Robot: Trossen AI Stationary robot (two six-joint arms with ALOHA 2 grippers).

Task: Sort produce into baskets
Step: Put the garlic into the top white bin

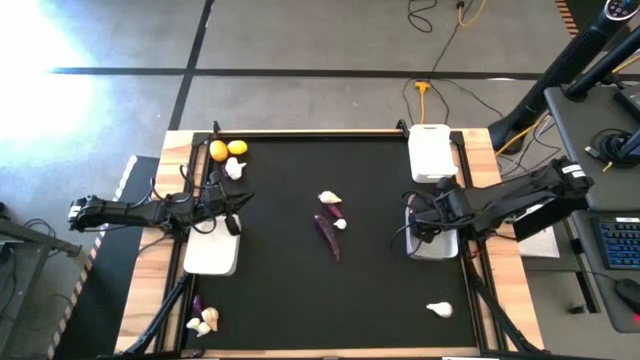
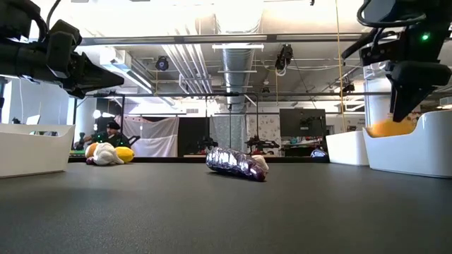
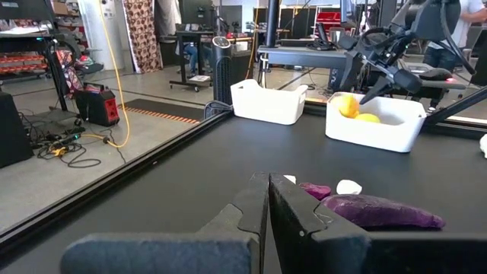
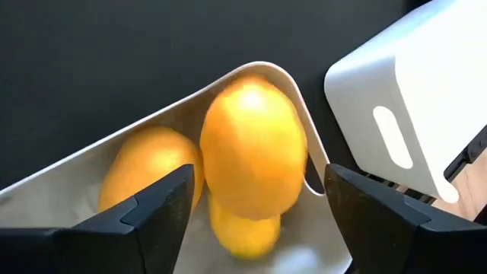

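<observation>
The right arm reaches in from the desk's right edge, its gripper pointing down over a basket there, fingers spread wide around an orange, with another orange and a lemon beneath. The left gripper, fingers pressed together and empty, hangs above the basket by the left edge.

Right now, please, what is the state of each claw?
Left claw: closed, holding nothing.
Right claw: open over the basket; an orange sits between its fingers, not gripped.
</observation>
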